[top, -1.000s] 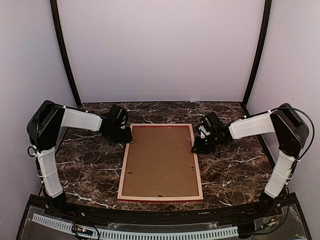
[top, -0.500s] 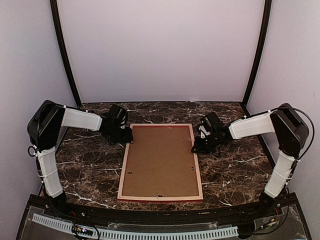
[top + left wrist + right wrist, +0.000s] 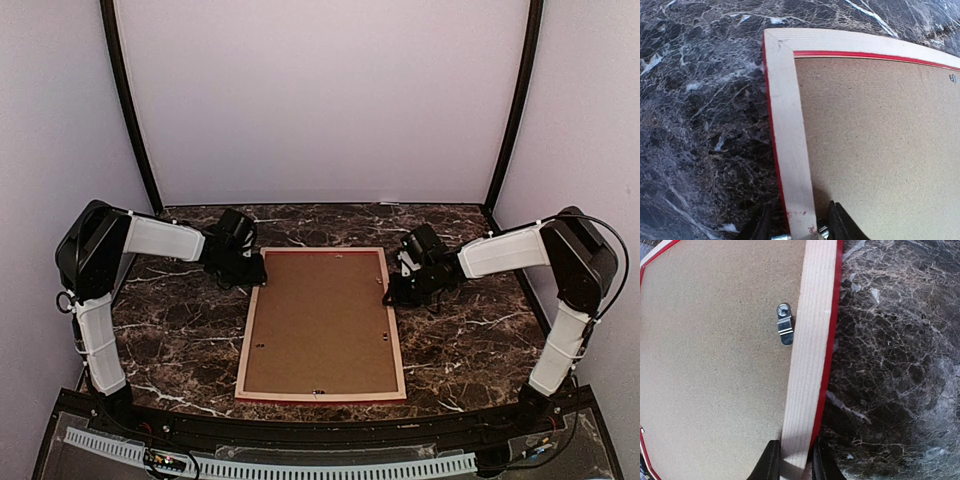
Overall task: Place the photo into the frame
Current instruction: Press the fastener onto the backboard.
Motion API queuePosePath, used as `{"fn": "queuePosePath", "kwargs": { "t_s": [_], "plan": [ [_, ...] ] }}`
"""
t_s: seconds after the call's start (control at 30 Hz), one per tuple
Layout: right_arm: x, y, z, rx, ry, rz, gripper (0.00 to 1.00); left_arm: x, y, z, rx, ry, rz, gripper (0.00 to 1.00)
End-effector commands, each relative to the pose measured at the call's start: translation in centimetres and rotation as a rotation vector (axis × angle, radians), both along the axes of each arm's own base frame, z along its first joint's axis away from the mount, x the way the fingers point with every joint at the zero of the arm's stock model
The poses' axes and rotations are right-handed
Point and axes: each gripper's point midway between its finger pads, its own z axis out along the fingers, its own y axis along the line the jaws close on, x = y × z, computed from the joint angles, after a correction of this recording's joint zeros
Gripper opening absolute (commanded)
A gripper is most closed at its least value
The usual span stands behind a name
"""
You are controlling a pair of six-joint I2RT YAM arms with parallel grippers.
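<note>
Frame (image 3: 320, 322) edges between both arms' fingers (image 3: 768, 463)

Frame (image 3: 320, 325) is covering the middle of the table (image 3: 470, 340). Left gripper (image 3: 255, 272) and right gripper (image 3: 392, 290) are straddling its 2 side rails, near the far end.

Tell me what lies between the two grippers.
The large rectangular picture frame, back side up with pale wood rim and brown backing board, fills the stretch from left gripper to right gripper; the top view shows it.
</note>
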Motion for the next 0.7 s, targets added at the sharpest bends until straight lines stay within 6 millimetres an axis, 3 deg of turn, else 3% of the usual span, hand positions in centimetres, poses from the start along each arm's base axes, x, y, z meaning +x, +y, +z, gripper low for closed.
{"fn": "queuePosePath", "kwargs": {
  "t_s": [0.0,0.33,0.5,0.57,0.67],
  "plan": [
    [-2.9,-1.3,-4.3,-0.074,0.119,0.053,0.17,-5.1,1.9,-4.9,0.1,0.208,-0.037,0.39],
    [-2.8,-1.3,-4.1,-0.074,0.116,0.051,0.17,-5.8,1.5,-4.5,0.052,0.22,-0.034,0.28],
    [-2.9,-1.3,-4.1,-0.074,0.116,0.053,0.17,-5.7,0.5,-3.7,-0.051,0.213,-0.018,0.22],
    [-2.9,-1.4,-4.1,-0.076,0.115,0.054,0.17,-5.6,0.3,-3.2,-0.09,0.209,-0.013,0.23],
    [-2.9,-1.3,-4.1,-0.075,0.114,0.056,0.17,-5.3,-0.1,-2.4,-0.119,0.198,-0.015,0.31]
  ]
}}
